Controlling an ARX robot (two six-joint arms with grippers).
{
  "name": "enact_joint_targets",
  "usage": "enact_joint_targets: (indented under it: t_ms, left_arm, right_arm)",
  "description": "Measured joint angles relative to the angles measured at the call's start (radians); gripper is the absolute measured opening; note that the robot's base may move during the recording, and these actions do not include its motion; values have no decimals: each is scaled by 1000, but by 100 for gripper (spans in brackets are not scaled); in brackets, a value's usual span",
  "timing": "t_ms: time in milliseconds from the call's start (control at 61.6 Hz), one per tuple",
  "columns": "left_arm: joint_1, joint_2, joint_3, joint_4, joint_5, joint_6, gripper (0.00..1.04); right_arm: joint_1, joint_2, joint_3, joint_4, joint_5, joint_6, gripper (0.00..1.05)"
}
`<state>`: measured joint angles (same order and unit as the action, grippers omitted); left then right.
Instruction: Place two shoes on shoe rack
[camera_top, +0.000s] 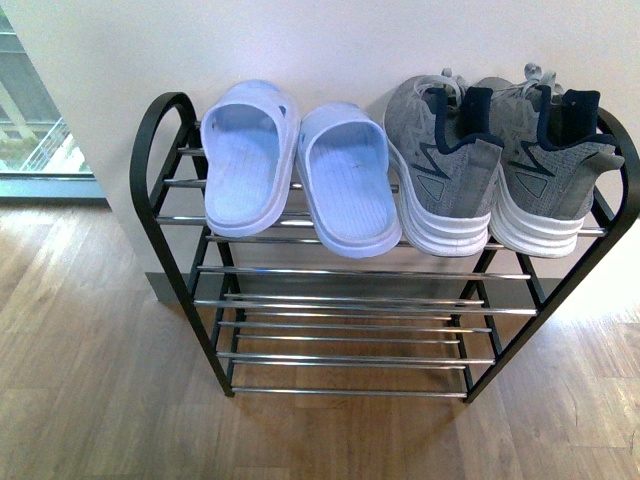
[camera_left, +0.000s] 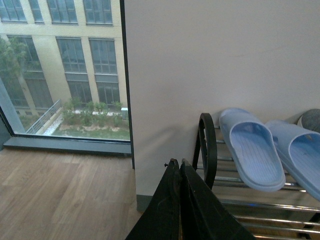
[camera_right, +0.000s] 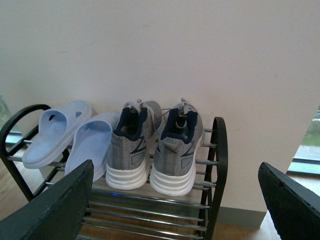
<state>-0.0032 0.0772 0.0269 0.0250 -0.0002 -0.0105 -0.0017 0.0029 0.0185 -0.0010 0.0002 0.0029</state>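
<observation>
Two grey knit shoes with white soles stand side by side on the top tier of the shoe rack (camera_top: 350, 300), heels toward me: one shoe (camera_top: 445, 165) and the other shoe (camera_top: 545, 160) at the rack's right end. The right wrist view shows the same pair, one shoe (camera_right: 131, 147) and the other (camera_right: 177, 150), on the shoe rack (camera_right: 218, 165). My right gripper (camera_right: 175, 200) hangs open, back from the rack, with nothing between its fingers. My left gripper (camera_left: 179, 162) is shut and empty, off the left end of the shoe rack (camera_left: 206, 145). Neither arm appears in the front view.
Two light blue slide sandals (camera_top: 300, 165) lie on the top tier, left of the shoes. A white wall (camera_top: 330, 50) stands behind the rack. Wooden floor (camera_top: 90, 380) spreads in front. A window (camera_left: 60, 70) reaches the floor at the left.
</observation>
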Motion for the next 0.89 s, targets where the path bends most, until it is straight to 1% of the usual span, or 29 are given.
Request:
enact_joint_targets:
  t_ms: [49,373,406,454,487,536,568,584,617,779,844,860,876,893]
  left_arm:
    - [0,-55,-12,-24,0,1,1]
    - [1,-60,-13,-26,0,0,2]
    - [1,-60,-13,-26,0,0,9]
    - [1,-60,-13,-26,0,0,16]
    - [1,-60,-13,-26,0,0,23]
    - [1,-60,-13,-26,0,0,30]
    - [1,-60,-13,-26,0,0,39]
    - [1,-60,-13,-26,0,0,41]
    - [1,-60,-13,-26,0,0,48]
    - [1,-60,-13,-26,0,0,75]
    - [1,-60,-13,-26,0,1,89]
    - [1,-60,-13,-26,0,0,94]
    - [1,-60,-13,-26,0,1,97]
    - [1,-60,-13,-26,0,3,97]
  right_arm:
    - [0,0,0,0,0,0,95]
    - [0,0,0,0,0,0,95]
    - [0,0,0,0,0,0,95]
    - [0,0,0,0,0,0,95]
    - [0,0,0,0,0,0,95]
    - [0,0,0,0,0,0,95]
    - [0,0,0,0,0,0,95]
    - [0,0,0,0,0,0,95]
    - [0,0,0,0,0,0,95]
    - [0,0,0,0,0,0,95]
    - [0,0,0,0,0,0,95]
    - [0,0,0,0,0,0,95]
    - [0,0,0,0,0,0,95]
    - [0,0,0,0,0,0,95]
